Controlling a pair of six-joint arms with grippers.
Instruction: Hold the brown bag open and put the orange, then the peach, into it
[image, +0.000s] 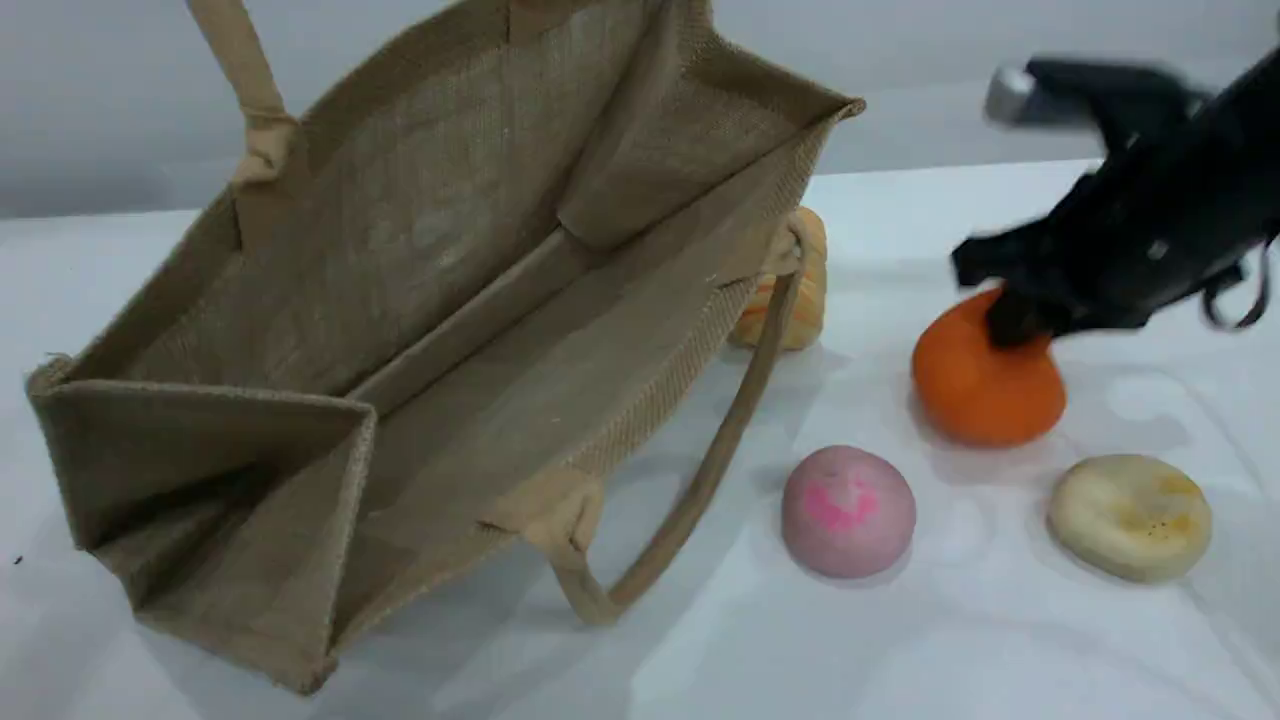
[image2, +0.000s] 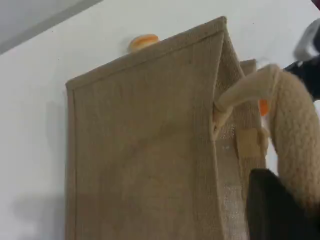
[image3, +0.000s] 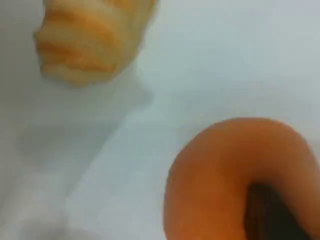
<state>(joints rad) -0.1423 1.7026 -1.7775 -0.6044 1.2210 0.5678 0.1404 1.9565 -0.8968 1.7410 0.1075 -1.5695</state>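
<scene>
My left gripper (image2: 272, 207) is clamped on the bag (image: 450, 300) handle (image: 245, 80), its mouth gaping. My right gripper (image: 1015, 322) pinches the top of the orange (image: 975, 395), which sits on the counter (image: 900, 650) at the bag's 3 o'clock. The peach (image: 848, 512) lies at the orange's 7 o'clock.

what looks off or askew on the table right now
The brown bag sits tilted, mouth gaping, hung by one handle from the left gripper; its other handle droops onto the table. The right gripper pinches into the orange. Nothing spilled or damaged.
</scene>
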